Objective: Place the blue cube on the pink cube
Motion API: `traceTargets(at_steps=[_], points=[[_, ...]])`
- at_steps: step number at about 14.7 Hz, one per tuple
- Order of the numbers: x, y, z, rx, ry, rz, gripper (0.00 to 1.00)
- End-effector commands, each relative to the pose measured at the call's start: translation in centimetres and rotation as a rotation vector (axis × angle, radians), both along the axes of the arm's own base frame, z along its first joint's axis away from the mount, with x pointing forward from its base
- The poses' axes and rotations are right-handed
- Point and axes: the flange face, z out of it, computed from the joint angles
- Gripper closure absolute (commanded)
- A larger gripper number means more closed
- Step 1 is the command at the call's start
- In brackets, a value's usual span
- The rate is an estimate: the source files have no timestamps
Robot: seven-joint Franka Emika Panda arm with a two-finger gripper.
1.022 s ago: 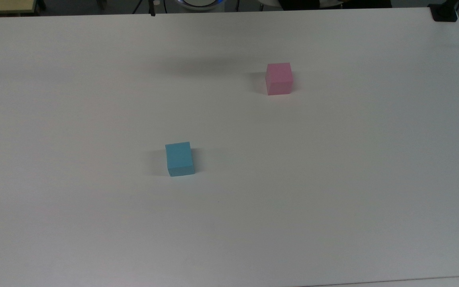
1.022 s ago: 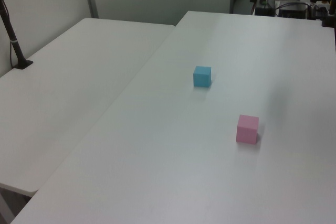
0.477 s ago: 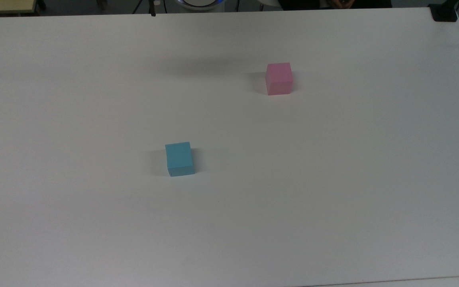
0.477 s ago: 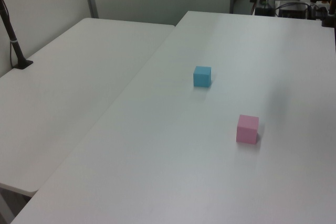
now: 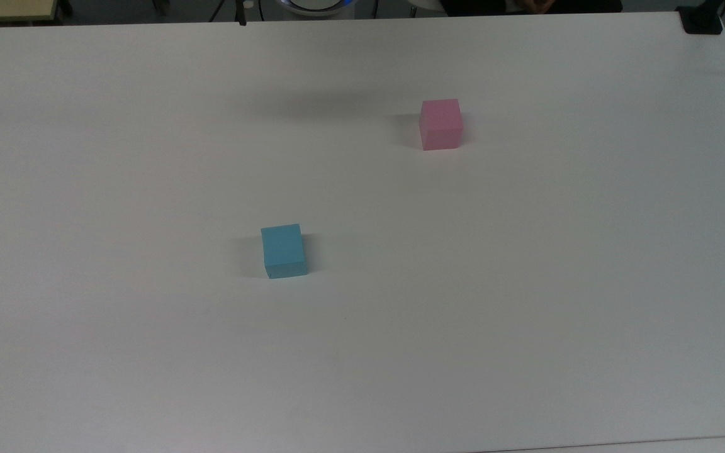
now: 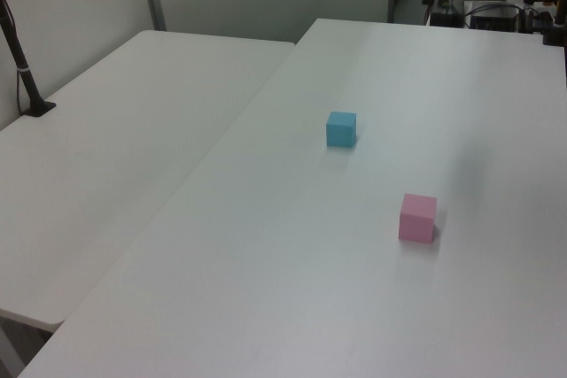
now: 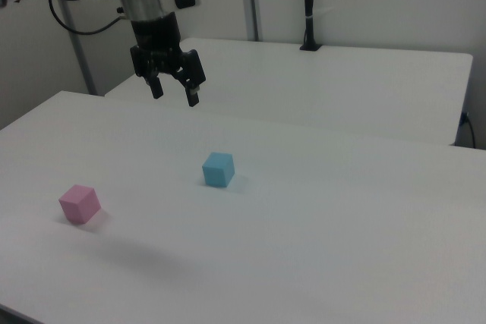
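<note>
Gripper [image 7: 175, 92] hangs spread, grasping nothing, above table, well apart from pink cube [image 7: 80, 203].

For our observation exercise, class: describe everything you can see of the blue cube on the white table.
The blue cube is a small, light sky-blue block with plain, matte faces and crisp edges. It sits flat and upright on the white table, one face down, casting a soft shadow. Nothing else touches it. The pink cube stands well apart from it, and the gripper hangs in the air above the table, its fingers open, clear of the cube.
</note>
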Motion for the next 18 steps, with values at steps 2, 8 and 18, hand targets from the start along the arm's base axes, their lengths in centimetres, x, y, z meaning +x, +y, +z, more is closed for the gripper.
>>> traceTargets(at_steps=[2,8,18], points=[[-0.91,-0.33,0.26,0.017,0.015,0.013,0.0],[-0.79,-0.35,0.25,0.022,0.008,0.014,0.0],[-0.17,0.11,-0.4,0.021,-0.004,0.024,0.0]])
